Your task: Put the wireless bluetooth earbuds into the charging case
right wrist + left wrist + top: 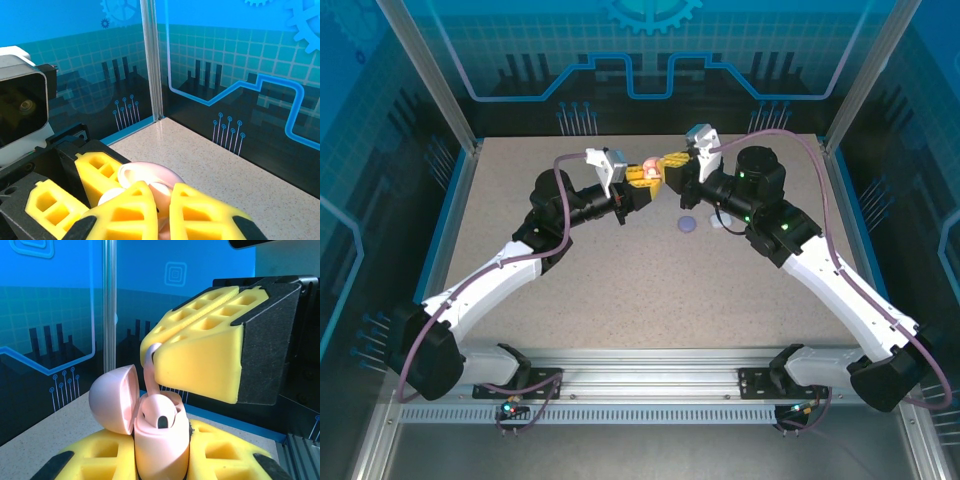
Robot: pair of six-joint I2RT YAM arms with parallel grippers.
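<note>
A pale pink charging case (162, 440) stands upright between the yellow fingers of my left gripper (161, 466), which is shut on it. Its lid (112, 397) hangs open to the left. One pink earbud (160, 412) sits in the case's mouth. The stem of that same earbud (150, 371) runs up into the yellow fingers (200, 365) of my right gripper, which is shut on it. In the right wrist view, that earbud (161, 192) is pinched in my right gripper (164, 212), over the open lid (150, 172). In the top view, the left gripper (642, 182) and right gripper (670, 160) meet above the table's far middle.
A small purple case (689, 224) lies on the speckled table (620, 290), with a small white item (721, 226) just right of it, under the right arm. Glass walls and an upright post (152, 60) close the far side.
</note>
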